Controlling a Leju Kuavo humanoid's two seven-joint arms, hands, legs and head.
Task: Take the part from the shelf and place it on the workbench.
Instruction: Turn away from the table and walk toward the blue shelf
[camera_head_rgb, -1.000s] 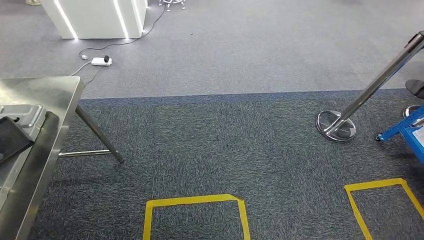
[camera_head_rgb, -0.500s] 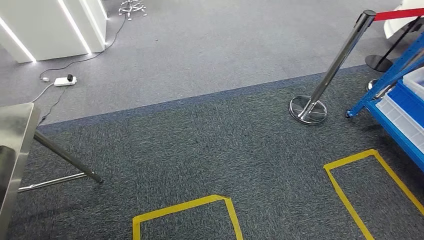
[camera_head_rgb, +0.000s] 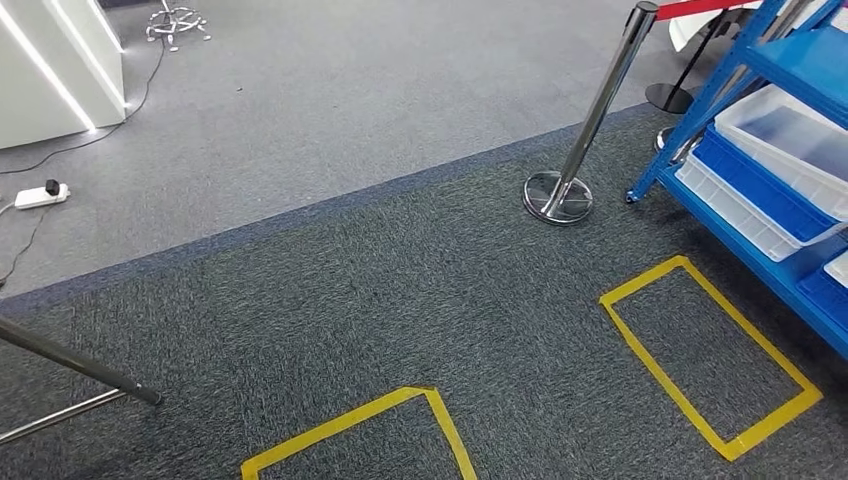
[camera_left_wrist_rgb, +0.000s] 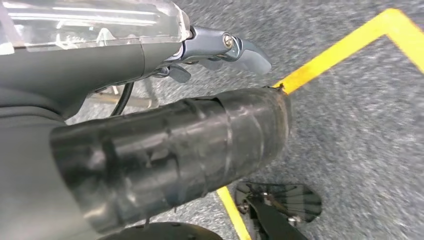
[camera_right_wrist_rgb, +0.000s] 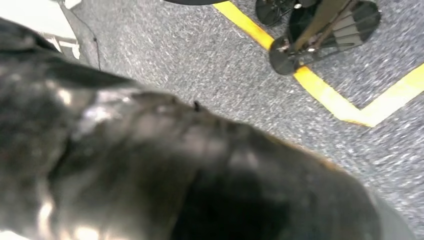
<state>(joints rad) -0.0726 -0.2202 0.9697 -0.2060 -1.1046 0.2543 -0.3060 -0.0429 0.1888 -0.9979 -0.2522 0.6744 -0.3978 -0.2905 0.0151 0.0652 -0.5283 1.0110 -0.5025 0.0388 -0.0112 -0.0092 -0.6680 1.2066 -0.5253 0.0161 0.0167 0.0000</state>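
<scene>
Grey carpet (camera_head_rgb: 330, 290) covers the floor, darker near the robot and paler beyond a blue seam. Two yellow taped rectangles lie on it: one (camera_head_rgb: 705, 350) in front of the shelf (camera_head_rgb: 790, 160), the other (camera_head_rgb: 350, 440) cut off by the lower edge of the head view. One chrome stanchion (camera_head_rgb: 575, 150) stands just left of the blue shelf, with a red belt at its top. On the shelf sit three bins that can be counted, a clear one (camera_head_rgb: 790, 125) above a blue one (camera_head_rgb: 750, 185) nested in a white one, and the corners of two more, a white one above a blue one, at the right edge. One power strip (camera_head_rgb: 40, 193) lies by a white cabinet (camera_head_rgb: 50, 70) far left. Two thin metal legs (camera_head_rgb: 75, 365) show at lower left, probably the bench's.

The step in hand looks like the approach to the shelf; nothing has been picked yet. The part itself cannot be made out: it may be in a bin, but none shows its contents clearly.

The left robot hand (camera_left_wrist_rgb: 165, 150) hangs by the body over the floor tape; a pale finger juts out with nothing seen in it, yet whether the whole hand is spread cannot be told. The right robot hand (camera_right_wrist_rgb: 165, 175) is a dark blur, state unreadable.

Next the robot likely needs to square up inside the rectangle by the shelf, then raise an arm toward the right bin.
</scene>
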